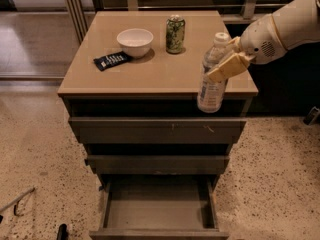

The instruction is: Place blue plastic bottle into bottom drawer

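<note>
My gripper [227,64] clamps the bottle [212,86] in the air at the front right edge of the cabinet [150,74]. Carrying step, I judge; next, lower it forward into the open bottom drawer [157,209].

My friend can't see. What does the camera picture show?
A robot's claw holds the blue plastic bottle at the front edge of the cabinet top; the bottom drawer stands open below. A white bowl, green can and black packet sit on that top.

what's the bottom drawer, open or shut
Open: the bottom drawer is pulled out, its grey inside showing. The gripper, at the front edge of the cabinet top, holds the bottle.
</note>
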Robot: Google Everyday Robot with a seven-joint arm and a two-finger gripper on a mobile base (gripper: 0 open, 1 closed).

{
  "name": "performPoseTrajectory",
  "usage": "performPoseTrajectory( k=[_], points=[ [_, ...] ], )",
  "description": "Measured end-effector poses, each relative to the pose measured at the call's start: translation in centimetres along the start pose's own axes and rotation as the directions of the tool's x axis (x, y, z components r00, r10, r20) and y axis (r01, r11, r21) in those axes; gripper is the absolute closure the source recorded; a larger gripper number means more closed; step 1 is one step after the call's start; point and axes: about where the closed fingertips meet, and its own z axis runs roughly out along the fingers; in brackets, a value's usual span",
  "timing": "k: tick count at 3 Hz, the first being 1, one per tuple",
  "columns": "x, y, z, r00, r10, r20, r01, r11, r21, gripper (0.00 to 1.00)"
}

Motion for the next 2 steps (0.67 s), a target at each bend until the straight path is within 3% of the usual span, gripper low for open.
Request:
performPoseTrajectory(
  k=[1, 2],
  points=[
    [0.2, 0.1, 0.1, 1.0, -0.001, -0.002, 0.001, 1.0, 0.001, 1.0],
    [2.1, 1.5, 1.7, 1.0, -0.014, -0.021, 0.014, 0.9999, 0.007, 1.0]
  ],
)
